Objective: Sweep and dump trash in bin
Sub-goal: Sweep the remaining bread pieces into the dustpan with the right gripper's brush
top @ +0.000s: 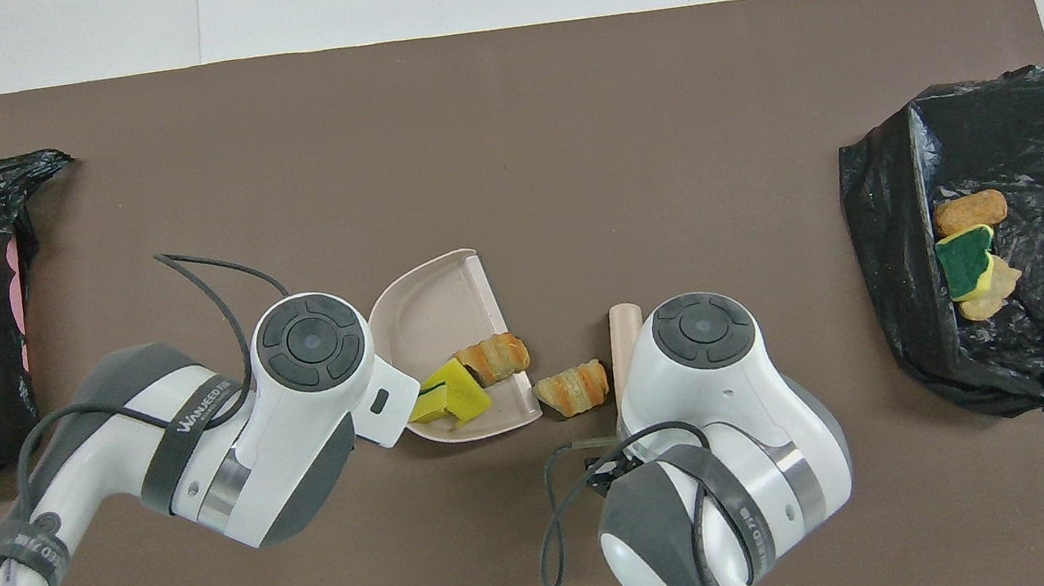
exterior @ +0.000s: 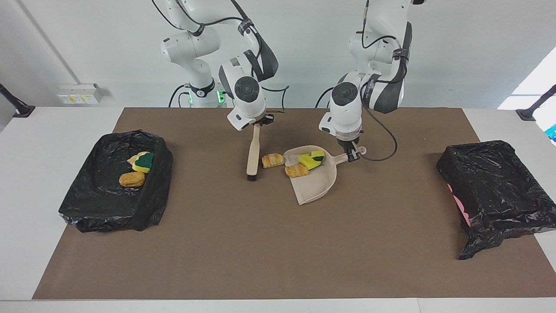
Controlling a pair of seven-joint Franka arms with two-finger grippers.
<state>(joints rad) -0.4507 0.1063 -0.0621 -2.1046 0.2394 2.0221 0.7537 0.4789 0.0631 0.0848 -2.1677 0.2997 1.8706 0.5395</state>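
My right gripper (exterior: 259, 122) is shut on the handle of the beige brush (exterior: 253, 150). The brush hangs bristles down at the mat, beside a bread-like lump (exterior: 273, 160) of trash on the mat. My left gripper (exterior: 353, 155) is shut on the handle of the beige dustpan (exterior: 316, 182). A yellow, green-backed sponge (exterior: 310, 161) lies in the pan. A second lump (exterior: 297, 171) sits at its open edge. In the overhead view the arms hide both grippers; the dustpan (top: 437, 299), sponge (top: 451, 398), both lumps (top: 493, 357) (top: 573, 388) and the brush tip (top: 625, 335) show.
A black-bagged bin (exterior: 100, 198) at the right arm's end of the table holds a sponge piece (exterior: 143, 161) and a bread-like lump (exterior: 131, 178). A second black-bagged bin (exterior: 495, 187) stands at the left arm's end. Both sit on the brown mat (exterior: 278, 252).
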